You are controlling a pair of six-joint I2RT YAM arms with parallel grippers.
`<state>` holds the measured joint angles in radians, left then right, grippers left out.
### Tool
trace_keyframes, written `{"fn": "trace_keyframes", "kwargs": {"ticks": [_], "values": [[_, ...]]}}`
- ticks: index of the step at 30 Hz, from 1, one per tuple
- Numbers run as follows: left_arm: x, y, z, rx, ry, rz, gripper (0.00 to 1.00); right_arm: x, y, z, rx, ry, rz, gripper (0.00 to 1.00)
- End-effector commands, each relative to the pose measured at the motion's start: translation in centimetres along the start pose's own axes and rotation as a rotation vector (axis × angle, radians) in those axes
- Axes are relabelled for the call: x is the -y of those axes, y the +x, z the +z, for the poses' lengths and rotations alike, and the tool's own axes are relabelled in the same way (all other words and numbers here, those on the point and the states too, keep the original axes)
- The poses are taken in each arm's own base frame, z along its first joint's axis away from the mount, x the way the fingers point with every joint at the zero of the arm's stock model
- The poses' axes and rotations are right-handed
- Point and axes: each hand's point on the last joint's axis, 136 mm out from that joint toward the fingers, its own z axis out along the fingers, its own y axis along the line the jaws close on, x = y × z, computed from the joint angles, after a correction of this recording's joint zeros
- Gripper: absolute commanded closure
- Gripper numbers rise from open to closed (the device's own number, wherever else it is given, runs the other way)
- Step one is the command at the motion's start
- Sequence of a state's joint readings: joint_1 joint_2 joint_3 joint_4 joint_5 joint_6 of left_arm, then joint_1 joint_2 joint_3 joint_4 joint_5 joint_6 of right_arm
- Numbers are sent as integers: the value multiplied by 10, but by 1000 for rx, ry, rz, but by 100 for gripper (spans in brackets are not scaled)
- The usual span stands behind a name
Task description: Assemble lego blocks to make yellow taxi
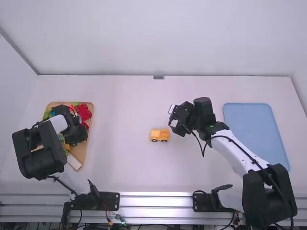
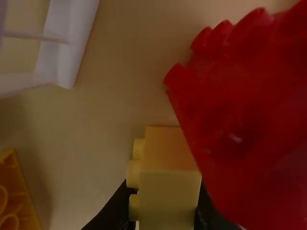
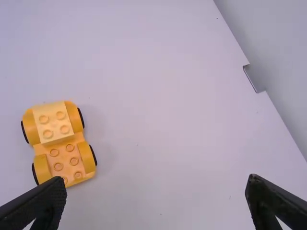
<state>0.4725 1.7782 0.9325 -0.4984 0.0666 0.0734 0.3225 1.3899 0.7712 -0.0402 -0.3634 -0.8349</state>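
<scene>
Left tool [image 1: 74, 132]: located over the wooden tray [image 1: 82, 152] at the left of the counter [image 1: 129, 105]. A yellow block [image 2: 168, 199] is pinched between its fingers, studs turned to one side, as seen in the left wrist view. A red brick [image 2: 235, 129] is seen right beside that block; contact can't be confirmed. A clear-and-white piece [image 2: 67, 52] and an orange-yellow piece [image 2: 14, 196] are seen apart from it.

Right tool [image 1: 173, 119]: fingers spread, nothing pinched. Held above the counter, near the taxi build.

Taxi build [image 1: 159, 135]: placed on the counter around the middle, between the two arms. Wheeled base, with a lighter yellow block [image 3: 53, 122] mounted across one end, studs up. Studs are left exposed on the other end.

Tray stock: red bricks [image 1: 83, 112] at the far right corner, green pieces [image 1: 46, 115] at the far left, white block [image 1: 74, 162] at the near end. Partly covered by the left arm.

Blue tray [image 1: 252, 124]: laid on the right side of the counter, beyond the right arm's base.
</scene>
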Motion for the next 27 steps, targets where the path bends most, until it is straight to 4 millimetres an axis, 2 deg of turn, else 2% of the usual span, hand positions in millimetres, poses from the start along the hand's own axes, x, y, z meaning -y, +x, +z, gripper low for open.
{"fn": "trace_keyframes", "kwargs": {"ticks": [1, 3, 7, 9, 12, 14, 15, 16, 19, 21, 22, 23, 25, 27], "values": [[4, -9, -12, 24, 9, -17, 98, 9, -11, -6, 29, 29, 36, 2], [-3, -15, -21, 43, -37, -56, 98, 10, -12, -6, 32, 32, 63, 1], [-5, -21, -36, 74, -57, -87, 98, 10, -13, -6, 37, 28, 63, 1], [5, -28, -53, 134, -48, -63, 98, 10, -18, -6, 63, 23, 66, 1], [19, -32, -70, 194, -45, -9, 98, 20, -29, -8, 111, 57, 170, 1], [43, -35, -91, 279, -37, 137, 98, 36, -36, -12, 160, 100, 281, 1], [47, -36, -94, 295, -35, 163, 98, 37, -37, -12, 166, 105, 294, 2], [65, -38, -106, 355, -27, 257, 98, 44, -41, -15, 199, 114, 340, 1], [111, -39, -134, 502, 22, 445, 98, 46, -59, -23, 313, 48, 436, 2], [148, -31, -148, 578, 87, 661, 98, 44, -70, -30, 376, -28, 526, 1], [158, -28, -151, 597, 106, 724, 98, 44, -72, -32, 386, -46, 553, 1], [183, -19, -158, 640, 157, 871, 98, 45, -75, -37, 405, -89, 621, 1], [213, -5, -163, 690, 214, 1057, 98, 45, -78, -44, 422, -159, 701, 2], [230, 4, -164, 714, 233, 1171, 98, 43, -79, -46, 429, -209, 731, 1]]}}
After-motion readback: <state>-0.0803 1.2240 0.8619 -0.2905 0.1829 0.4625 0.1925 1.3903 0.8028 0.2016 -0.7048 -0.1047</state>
